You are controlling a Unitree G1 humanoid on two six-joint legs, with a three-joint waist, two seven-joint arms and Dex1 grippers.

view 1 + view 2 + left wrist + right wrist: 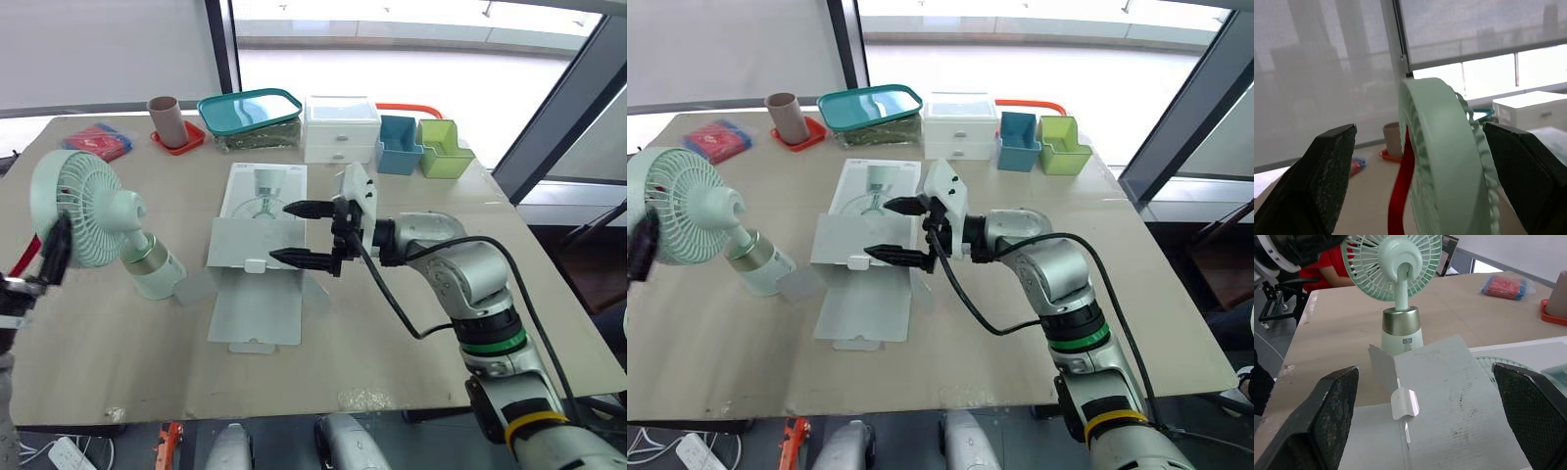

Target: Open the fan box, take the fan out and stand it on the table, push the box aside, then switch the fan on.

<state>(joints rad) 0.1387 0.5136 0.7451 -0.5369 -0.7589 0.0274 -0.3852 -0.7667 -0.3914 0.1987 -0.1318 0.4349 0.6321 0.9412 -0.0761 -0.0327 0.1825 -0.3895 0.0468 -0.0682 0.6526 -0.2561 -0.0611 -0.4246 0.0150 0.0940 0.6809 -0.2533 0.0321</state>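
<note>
One mint fan (88, 211), one opened box (257, 259), one cup (165, 119)

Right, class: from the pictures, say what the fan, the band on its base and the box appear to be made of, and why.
Fan: likely moulded plastic, pale green, smooth, with thin grille ribs. Band: gold with a metallic sheen; metal or coated plastic. Box: white card, matt, with folded flaps.

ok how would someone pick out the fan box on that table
On the beige table, look at the middle, where the open right pincer hovers. The fan box lies flat there, flaps spread toward the robot; unlike the white drawer unit behind it, it carries a printed fan picture.
</note>
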